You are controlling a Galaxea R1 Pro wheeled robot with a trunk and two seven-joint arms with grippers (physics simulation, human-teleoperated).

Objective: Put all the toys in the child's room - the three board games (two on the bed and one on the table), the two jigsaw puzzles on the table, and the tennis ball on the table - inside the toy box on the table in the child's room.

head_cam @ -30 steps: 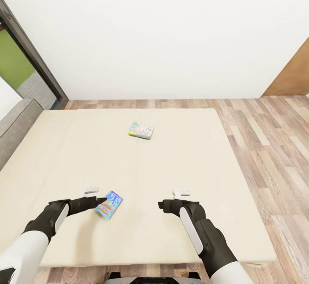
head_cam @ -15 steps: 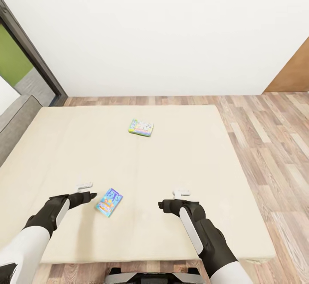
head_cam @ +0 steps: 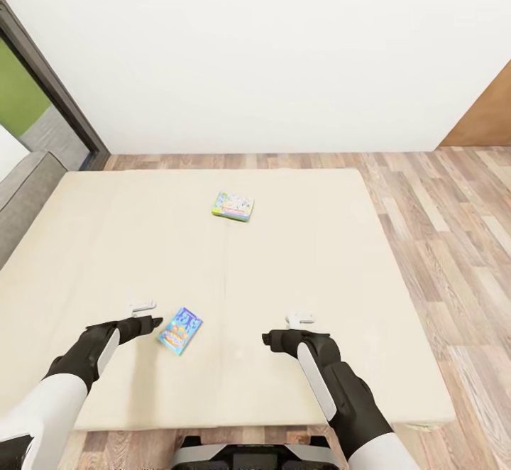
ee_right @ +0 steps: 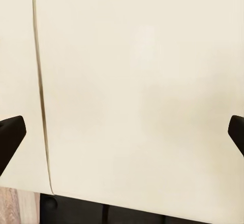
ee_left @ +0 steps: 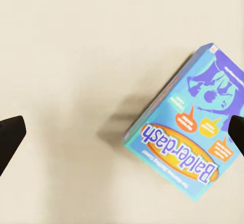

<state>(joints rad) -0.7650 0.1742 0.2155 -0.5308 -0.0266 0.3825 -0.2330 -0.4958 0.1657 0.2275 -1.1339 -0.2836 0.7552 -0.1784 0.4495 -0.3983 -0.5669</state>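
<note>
Beige bed (head_cam: pixel 298 257) w/ two board games (blue (head_cam: pixel 180 330), green-edged (head_cam: pixel 233 206)) on top.

A bedroom in a home — rendered, not filmed. Low wide bed (head_cam: pixel 284 257) with a plain beige mattress taking up most of the floor, grey headboard (head_cam: pixel 21 200) at one side. Wood-plank floor (head_cam: pixel 454 243), bare white wall (head_cam: pixel 270 51), dark-framed doorway (head_cam: pixel 50 86) — and two colourful game boxes (head_cam: pixel 233 206) (head_cam: pixel 180 329) lying on the mattress, a child's things.
</note>
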